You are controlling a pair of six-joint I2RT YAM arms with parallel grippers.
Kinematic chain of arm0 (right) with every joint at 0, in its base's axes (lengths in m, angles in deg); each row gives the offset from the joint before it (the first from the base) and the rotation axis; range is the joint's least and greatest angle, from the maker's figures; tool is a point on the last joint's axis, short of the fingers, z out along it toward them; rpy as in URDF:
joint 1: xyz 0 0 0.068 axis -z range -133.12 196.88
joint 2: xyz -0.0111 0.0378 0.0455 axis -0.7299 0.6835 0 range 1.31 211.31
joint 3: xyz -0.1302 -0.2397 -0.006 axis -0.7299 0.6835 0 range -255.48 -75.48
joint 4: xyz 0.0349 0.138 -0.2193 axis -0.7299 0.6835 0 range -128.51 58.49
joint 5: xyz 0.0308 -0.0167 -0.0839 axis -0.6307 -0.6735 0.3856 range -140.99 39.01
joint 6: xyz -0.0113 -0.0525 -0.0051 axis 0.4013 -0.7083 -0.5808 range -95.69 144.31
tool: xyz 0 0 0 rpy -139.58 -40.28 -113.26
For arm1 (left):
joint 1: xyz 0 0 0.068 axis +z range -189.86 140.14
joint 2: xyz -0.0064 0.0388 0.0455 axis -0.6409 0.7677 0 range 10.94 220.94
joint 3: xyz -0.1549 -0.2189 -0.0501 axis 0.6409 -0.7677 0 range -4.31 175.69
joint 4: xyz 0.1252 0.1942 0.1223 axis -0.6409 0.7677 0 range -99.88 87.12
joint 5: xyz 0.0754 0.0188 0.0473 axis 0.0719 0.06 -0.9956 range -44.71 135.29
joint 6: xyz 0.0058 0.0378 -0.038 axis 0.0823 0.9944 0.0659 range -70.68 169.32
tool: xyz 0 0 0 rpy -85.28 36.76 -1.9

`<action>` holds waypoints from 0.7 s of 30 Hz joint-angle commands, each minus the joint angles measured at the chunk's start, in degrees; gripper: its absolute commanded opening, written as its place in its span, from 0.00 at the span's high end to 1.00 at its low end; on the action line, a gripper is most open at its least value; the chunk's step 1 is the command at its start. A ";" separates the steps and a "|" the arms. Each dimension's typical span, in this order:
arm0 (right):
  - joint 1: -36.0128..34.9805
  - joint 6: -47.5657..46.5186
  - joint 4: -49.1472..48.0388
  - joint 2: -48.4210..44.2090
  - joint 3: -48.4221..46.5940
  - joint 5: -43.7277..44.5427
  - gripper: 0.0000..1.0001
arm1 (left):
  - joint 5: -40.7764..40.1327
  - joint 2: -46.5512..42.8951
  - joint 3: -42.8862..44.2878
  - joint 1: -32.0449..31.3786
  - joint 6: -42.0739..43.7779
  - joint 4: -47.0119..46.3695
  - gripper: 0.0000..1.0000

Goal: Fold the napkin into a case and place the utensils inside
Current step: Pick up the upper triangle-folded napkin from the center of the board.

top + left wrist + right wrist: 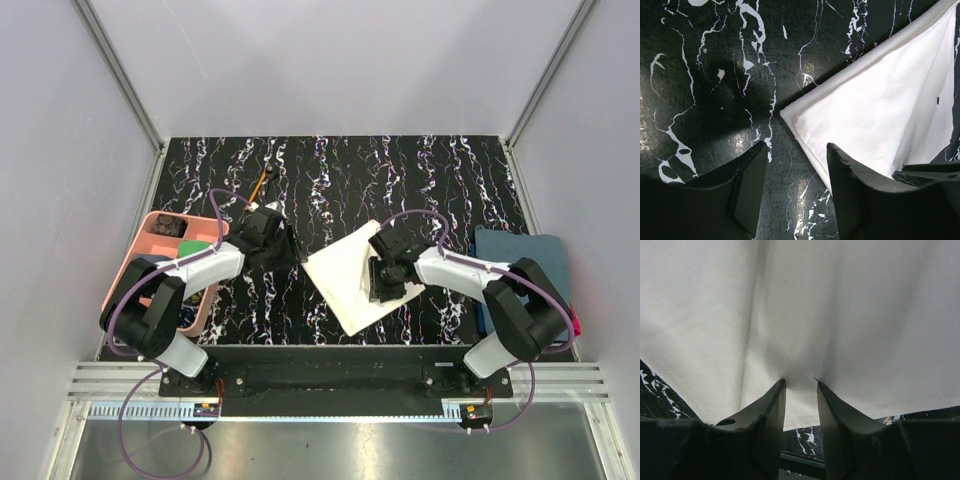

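The cream napkin (343, 278) lies flat on the black marbled table, turned like a diamond, with a doubled edge showing in the left wrist view (880, 105). My left gripper (287, 246) is open and empty just left of the napkin's left corner; its jaws (795, 152) stand over bare table, the right finger at the cloth's edge. My right gripper (383, 283) is low on the napkin's right part, jaws a little apart, fingertips (781, 384) pressed into the cloth (800, 300), which puckers around them. The orange-handled stick (263, 186) lies at the back left. The black spoon is not visible.
A pink compartment tray (150, 228) with small items stands at the left, under my left arm. A dark blue-grey towel (522, 258) lies at the right edge, with a small pink thing (576, 322) near it. Grey walls close three sides.
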 commanded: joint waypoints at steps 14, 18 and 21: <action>-15.92 -7.29 9.98 -4.38 -10.29 1.07 0.30 | -8.06 -11.12 -4.29 0.76 -7.61 2.57 0.46; -21.56 -7.64 11.39 1.14 -14.34 2.82 0.31 | -8.94 -13.32 -4.29 1.20 -7.88 3.29 0.46; -22.97 -7.73 12.18 4.32 -16.01 2.83 0.42 | -8.68 -13.94 -4.73 1.37 -7.53 3.38 0.46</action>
